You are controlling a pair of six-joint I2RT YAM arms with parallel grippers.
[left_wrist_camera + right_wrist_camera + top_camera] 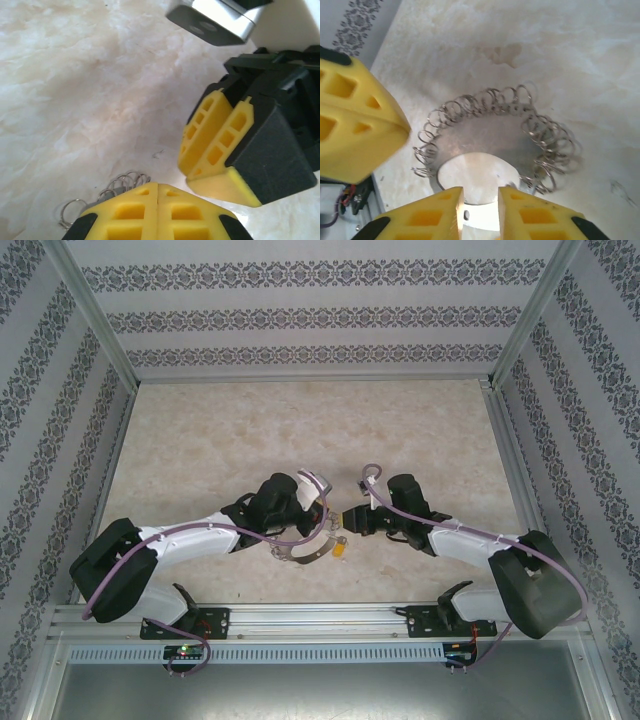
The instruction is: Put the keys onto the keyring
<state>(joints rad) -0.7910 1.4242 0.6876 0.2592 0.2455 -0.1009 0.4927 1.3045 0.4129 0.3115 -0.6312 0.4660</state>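
Keyring: flat grey metal crescent, lying on the pale marbled table, fringed along its outer rim with small wire rings. In the overhead view it is sitting between the two arms, toward the table's 6 o'clock edge, under the spot where the claws are meeting.

Position relative to right claw: in the right wrist view the crescent is lying straight ahead at 12 o'clock. Its long axis is running from 9 to 3 o'clock and its hollow side is facing 6 o'clock. The inner edge is showing in the gap between the two yellow fingers, but this claw is hanging above the plate and is the nearer of the two.

Right claw, state: released, fingers standing partly apart with bare metal showing between them. The gap looks too wide to be clamping so thin a plate. Whether either pad is brushing the metal cannot be told.

Left claw, state: clenched, fingers pressing flat together. In its own wrist view a few wire rings are peeking out at 8 o'clock from behind them. In the right wrist view its tip is hanging just beside the fringe at the crescent's 9 o'clock end. Whether it is pinching the rim cannot be told.

Key: a yellow-gold fleck near the crescent's 3 o'clock end in the overhead view may be it, or a fingertip; too small to tell.

Judgement: threading not yet done.
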